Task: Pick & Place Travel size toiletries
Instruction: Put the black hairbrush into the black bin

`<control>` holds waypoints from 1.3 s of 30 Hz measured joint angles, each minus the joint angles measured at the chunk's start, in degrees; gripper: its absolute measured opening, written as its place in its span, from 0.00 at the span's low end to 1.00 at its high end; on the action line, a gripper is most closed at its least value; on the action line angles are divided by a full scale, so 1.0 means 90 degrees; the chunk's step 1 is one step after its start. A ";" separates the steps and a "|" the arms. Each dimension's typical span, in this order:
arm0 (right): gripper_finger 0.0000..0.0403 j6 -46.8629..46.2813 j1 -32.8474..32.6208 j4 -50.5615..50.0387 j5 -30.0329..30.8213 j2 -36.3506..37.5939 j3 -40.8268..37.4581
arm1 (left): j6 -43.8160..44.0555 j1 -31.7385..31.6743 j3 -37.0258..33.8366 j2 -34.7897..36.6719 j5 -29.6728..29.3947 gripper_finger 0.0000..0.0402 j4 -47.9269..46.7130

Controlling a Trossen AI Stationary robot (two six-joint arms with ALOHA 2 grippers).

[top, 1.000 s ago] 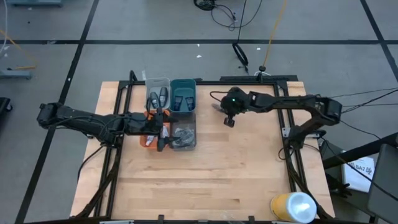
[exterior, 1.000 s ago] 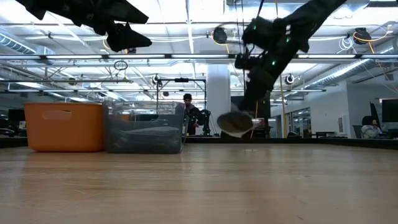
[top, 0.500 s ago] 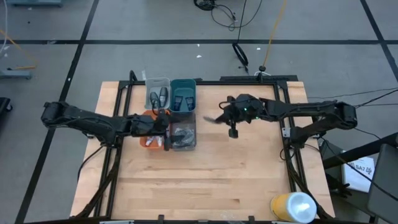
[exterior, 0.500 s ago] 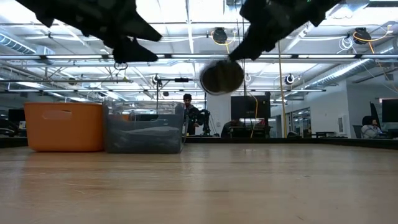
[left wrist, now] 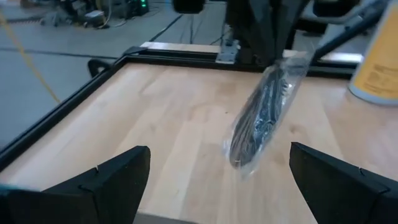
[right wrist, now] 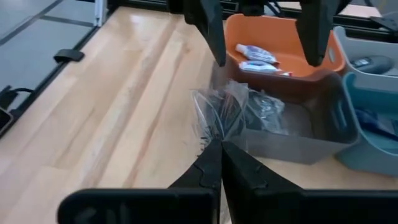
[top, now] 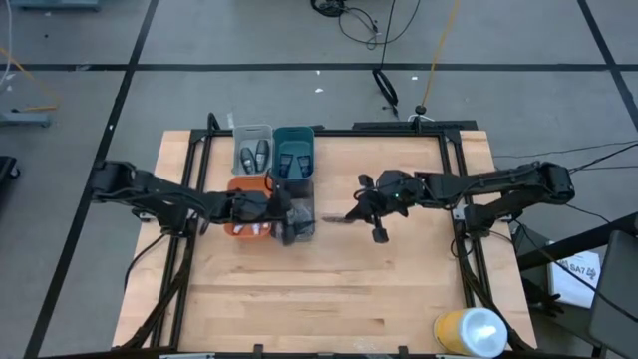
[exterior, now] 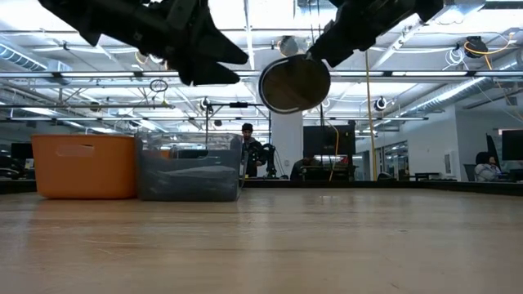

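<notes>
Puff (right wrist: 231,116) in clear wrapping hung from the right gripper (right wrist: 219,149), whose fingers were pinched tight on the edge of its wrapper, so the round dark pad dangled free above the table (top: 399,289). In the high view the right gripper (top: 367,211) sat just beside the grey bin (top: 300,225), with the puff (top: 339,216) pointing toward it; that suggested a carry toward the bin where another wrapped puff (right wrist: 268,111) already lay. The low view showed the puff (exterior: 294,83) well clear of the wood, high enough, I judged, to pass over the bin wall (exterior: 189,170).

The left gripper (top: 282,212) hovered over the bins with its fingers (left wrist: 112,180) spread wide and nothing between them. It faced the coming puff (left wrist: 261,118), perhaps waiting out of the way or ready to help; which, I could not tell.

White tubes (right wrist: 260,60) lay in the orange bin (right wrist: 283,37), dark bottles (top: 253,156) in the clear bin (top: 251,131) and dark blue packets (top: 293,160) in the teal bin (top: 294,133), so sorting by kind looked nearly done. A yellow cylinder (top: 469,331) stood well apart at the table's near edge. The thin wrapper grip looked the weak point: a swing could slip it loose.
</notes>
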State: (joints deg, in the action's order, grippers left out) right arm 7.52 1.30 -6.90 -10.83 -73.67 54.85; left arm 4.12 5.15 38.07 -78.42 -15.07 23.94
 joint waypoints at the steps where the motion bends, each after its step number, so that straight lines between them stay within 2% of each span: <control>1: 0.00 -0.0023 -0.0054 -0.0002 0.0002 0.0002 0.0000 | -0.0111 0.0043 0.0046 -0.0055 0.0000 0.94 -0.0008; 12: 0.00 -0.0093 -0.0242 0.0028 0.0017 0.0000 0.0000 | -0.0495 0.0284 0.0468 -0.0676 0.0132 0.94 0.0028; 19: 0.00 -0.0098 -0.0243 0.0214 0.0005 -0.0003 0.0002 | -0.0703 0.0282 0.0961 -0.1343 0.0630 0.94 0.0061; 29: 0.00 -0.0090 -0.0415 0.0240 0.0004 -0.0034 0.0002 | -0.1328 0.0216 0.1554 -0.1949 0.0501 0.93 0.0024; 33: 0.00 -0.0087 -0.0408 0.0174 0.0005 -0.0034 0.0002 | -0.1422 0.0217 0.1560 -0.1902 0.0559 0.82 0.0029; 39: 0.00 -0.0084 -0.0408 0.0206 0.0002 -0.0032 0.0002 | -0.1442 0.0253 0.1559 -0.1903 0.0569 0.53 0.0027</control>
State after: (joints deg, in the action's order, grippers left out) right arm 6.76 -2.37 -5.04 -10.81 -73.95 54.87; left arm -8.86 7.43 52.10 -95.55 -9.95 24.19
